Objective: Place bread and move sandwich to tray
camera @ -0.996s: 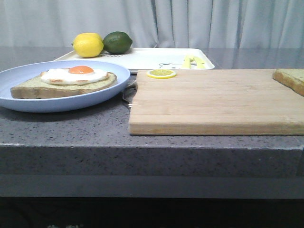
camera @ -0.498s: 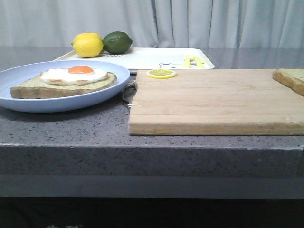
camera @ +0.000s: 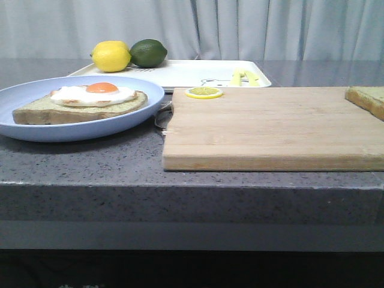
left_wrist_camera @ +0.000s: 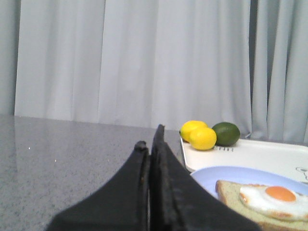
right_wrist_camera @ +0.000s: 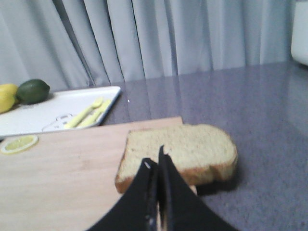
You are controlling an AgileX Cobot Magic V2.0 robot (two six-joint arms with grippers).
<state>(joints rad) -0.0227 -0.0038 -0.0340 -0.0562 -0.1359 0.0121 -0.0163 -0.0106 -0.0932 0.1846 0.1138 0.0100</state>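
The sandwich [camera: 81,103] is a single brown-crusted slice topped with a fried egg, lying on a round light blue plate [camera: 36,129] at the left. The bread [camera: 367,99] lies on the far right corner of the bamboo cutting board [camera: 270,129], partly overhanging it. The white tray [camera: 192,73] stands behind the board. My left gripper [left_wrist_camera: 149,140] is shut and empty, hovering beside the plate [left_wrist_camera: 211,175] and sandwich [left_wrist_camera: 240,202]. My right gripper [right_wrist_camera: 155,161] is shut and empty, just in front of the bread [right_wrist_camera: 187,143]. Neither gripper shows in the front view.
Two lemons [camera: 111,57] and a lime [camera: 148,53] sit at the tray's back left corner, with pale yellow cutlery [camera: 245,77] at its right. A lemon slice [camera: 203,93] lies on the board's far edge. The counter's front edge [camera: 192,180] is close.
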